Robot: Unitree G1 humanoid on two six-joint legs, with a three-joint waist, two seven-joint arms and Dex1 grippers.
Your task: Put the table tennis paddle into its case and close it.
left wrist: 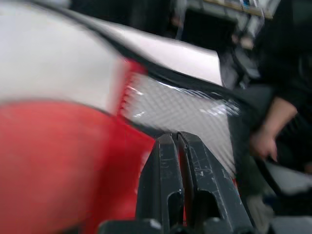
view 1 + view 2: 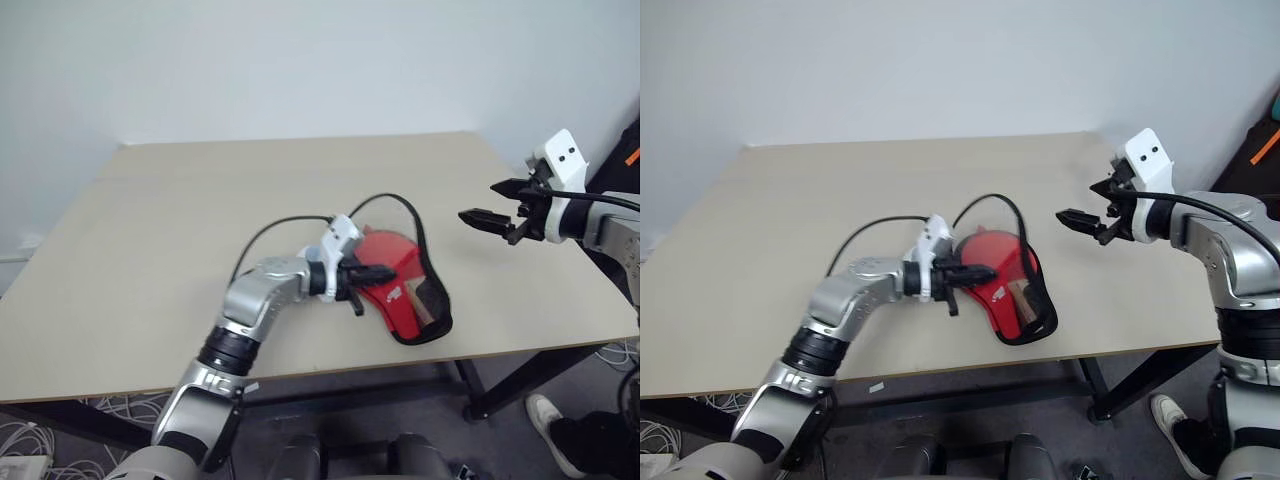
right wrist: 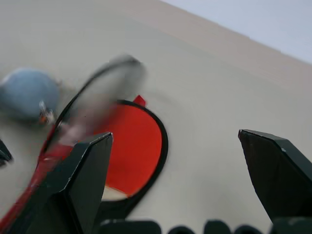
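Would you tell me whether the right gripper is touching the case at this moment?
Apart. In the left eye view the right gripper, jaws open, hangs in the air off to the side of the case, with bare table visible between them.

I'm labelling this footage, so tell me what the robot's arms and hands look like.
Both arms are silver metal with black ribbed joint rings. Each ends in a white block at the wrist and two black pointed fingers: the left hand and the right hand. A black cable loops along each arm.
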